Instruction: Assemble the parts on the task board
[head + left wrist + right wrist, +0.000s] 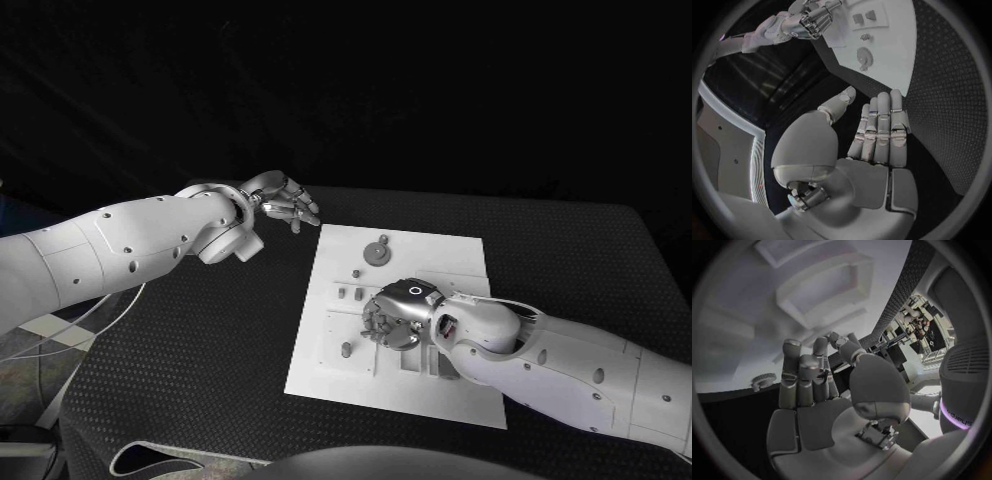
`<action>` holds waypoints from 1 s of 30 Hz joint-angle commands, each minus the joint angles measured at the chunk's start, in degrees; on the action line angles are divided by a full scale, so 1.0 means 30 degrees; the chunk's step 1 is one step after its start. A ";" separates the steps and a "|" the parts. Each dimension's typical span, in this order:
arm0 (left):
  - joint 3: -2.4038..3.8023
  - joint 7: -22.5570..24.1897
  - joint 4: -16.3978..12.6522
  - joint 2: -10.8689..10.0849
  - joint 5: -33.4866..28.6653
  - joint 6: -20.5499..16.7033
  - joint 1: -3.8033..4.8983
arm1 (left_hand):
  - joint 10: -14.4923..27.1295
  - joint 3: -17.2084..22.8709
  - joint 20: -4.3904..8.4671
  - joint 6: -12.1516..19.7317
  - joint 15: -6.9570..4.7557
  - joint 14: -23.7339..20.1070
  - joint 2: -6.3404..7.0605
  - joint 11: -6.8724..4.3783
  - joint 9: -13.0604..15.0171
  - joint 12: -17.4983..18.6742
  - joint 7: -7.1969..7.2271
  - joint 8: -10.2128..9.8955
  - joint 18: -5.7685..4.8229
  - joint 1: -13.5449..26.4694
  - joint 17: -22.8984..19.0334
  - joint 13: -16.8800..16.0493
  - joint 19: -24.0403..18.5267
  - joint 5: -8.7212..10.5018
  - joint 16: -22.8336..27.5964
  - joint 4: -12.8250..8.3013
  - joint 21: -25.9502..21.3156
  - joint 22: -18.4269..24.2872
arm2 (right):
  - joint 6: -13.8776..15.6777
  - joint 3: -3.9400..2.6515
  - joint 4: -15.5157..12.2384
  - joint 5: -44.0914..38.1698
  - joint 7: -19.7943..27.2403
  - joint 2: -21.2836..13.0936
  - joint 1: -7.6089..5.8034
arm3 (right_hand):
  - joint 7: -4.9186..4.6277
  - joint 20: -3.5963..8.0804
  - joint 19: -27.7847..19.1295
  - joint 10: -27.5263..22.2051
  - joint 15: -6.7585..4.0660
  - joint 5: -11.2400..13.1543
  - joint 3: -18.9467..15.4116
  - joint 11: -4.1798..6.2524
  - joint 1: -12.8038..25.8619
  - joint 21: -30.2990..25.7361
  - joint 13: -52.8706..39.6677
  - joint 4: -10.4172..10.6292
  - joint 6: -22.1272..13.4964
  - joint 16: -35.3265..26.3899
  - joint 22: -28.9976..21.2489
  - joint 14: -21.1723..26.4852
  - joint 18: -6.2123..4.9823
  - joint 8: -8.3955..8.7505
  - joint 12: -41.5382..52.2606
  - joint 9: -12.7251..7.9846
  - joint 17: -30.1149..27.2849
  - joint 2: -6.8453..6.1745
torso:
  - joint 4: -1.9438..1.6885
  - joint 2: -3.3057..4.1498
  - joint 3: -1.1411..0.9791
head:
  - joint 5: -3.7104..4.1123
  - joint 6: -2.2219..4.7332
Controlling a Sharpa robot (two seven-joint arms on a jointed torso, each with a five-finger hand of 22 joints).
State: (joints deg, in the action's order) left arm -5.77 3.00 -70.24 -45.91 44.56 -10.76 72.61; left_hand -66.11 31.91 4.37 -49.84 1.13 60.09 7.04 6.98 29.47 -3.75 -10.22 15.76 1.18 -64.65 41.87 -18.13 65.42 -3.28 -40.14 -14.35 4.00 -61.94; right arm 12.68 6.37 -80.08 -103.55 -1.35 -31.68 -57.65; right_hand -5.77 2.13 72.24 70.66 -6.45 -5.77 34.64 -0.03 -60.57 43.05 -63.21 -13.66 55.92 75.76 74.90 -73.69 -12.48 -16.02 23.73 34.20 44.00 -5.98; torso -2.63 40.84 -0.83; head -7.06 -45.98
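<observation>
The white task board [433,385] lies in the middle of the black table. A round grey part [378,250] sits near the board's far edge, and small grey parts [346,349] lie along its left side. My right hand [397,315] hovers low over the board's middle, fingers pointing down, nothing held in it. In the right wrist view the right hand [811,385] faces the board's recesses [817,290], with a small toothed part [764,381] beside the fingertips. My left hand [284,205] is raised off the board's far left corner, its fingers [878,125] straight and holding nothing.
Black table [188,330] surrounds the board on all sides. The left wrist view shows the board [898,60] with the round part [864,55] and my right hand [811,22] beyond it. Cables trail off the table's left edge [58,335].
</observation>
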 commanded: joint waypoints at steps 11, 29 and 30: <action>0.0009 0.0073 -0.0027 0.0018 -0.0130 0.0128 0.0015 | 0.0160 -0.0079 0.0042 0.0139 0.0005 -0.0177 -0.0141 0.0019 0.0024 -0.0058 -0.0038 0.0063 0.0304 0.0012 -0.0033 -0.0020 -0.0102 -0.0077 -0.0076 0.0023 -0.0020 0.0024 | -0.0759 0.0099 0.0211 -0.0209 -0.0311 -0.0100 0.0102 | -0.0287 -0.0018 -0.0214 -0.0297 0.0126 -0.0027 0.0055 -0.0074 0.0020 0.0013 0.0120 0.0238 -0.0191 -0.0104 0.0387 0.0113 -0.0839 0.0265 -0.0254 -0.0179 -0.0010 -0.0375 | -0.0010 0.0003 -0.0001 | 0.0051 -0.0028; 0.0009 0.0071 -0.0025 0.0007 -0.0128 0.0121 0.0015 | 0.0160 -0.0074 0.0043 0.0139 0.0005 -0.0177 -0.0147 0.0019 0.0027 -0.0058 -0.0038 0.0065 0.0304 0.0003 -0.0038 -0.0024 -0.0102 -0.0078 -0.0081 0.0021 -0.0020 0.0026 | -0.0875 0.0099 0.0202 -0.0196 -0.0307 -0.0257 0.0102 | -0.0302 -0.0017 -0.0224 -0.0312 0.0142 -0.0022 0.0059 -0.0090 0.0034 0.0007 0.0146 0.0284 -0.0206 -0.0111 0.0388 0.0126 -0.0839 0.0283 -0.0291 -0.0177 -0.0009 -0.0435 | -0.0008 0.0001 -0.0003 | 0.0098 -0.0048; 0.0009 0.0070 -0.0029 0.0005 -0.0128 0.0122 0.0015 | 0.0160 -0.0074 0.0042 0.0139 0.0005 -0.0177 -0.0146 0.0019 0.0027 -0.0058 -0.0038 0.0065 0.0304 0.0003 -0.0038 -0.0025 -0.0102 -0.0078 -0.0081 0.0020 -0.0020 0.0026 | -0.0907 0.0099 0.0220 -0.0196 -0.0326 -0.0266 0.0102 | -0.0307 -0.0018 -0.0228 -0.0319 0.0146 -0.0020 0.0053 -0.0094 0.0047 0.0004 0.0152 0.0296 -0.0215 -0.0114 0.0388 0.0131 -0.0839 0.0291 -0.0301 -0.0179 -0.0009 -0.0464 | -0.0005 0.0004 -0.0007 | 0.0106 -0.0049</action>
State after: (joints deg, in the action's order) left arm -5.77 2.93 -70.20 -45.91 44.55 -10.76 72.61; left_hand -66.11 31.91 4.37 -49.84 1.13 60.08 7.05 6.98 29.48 -3.75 -10.22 15.76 1.33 -64.65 41.82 -18.11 65.42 -3.28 -40.13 -14.35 4.00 -61.95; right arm 12.80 6.31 -80.08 -103.41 -1.10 -32.13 -57.71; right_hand -6.35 2.03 71.75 70.02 -6.19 -5.77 34.79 -0.21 -60.52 43.04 -62.83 -13.19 55.28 75.76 74.90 -73.42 -12.52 -15.46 23.09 33.67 43.99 -6.82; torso -2.65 40.84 -0.85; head -6.79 -46.09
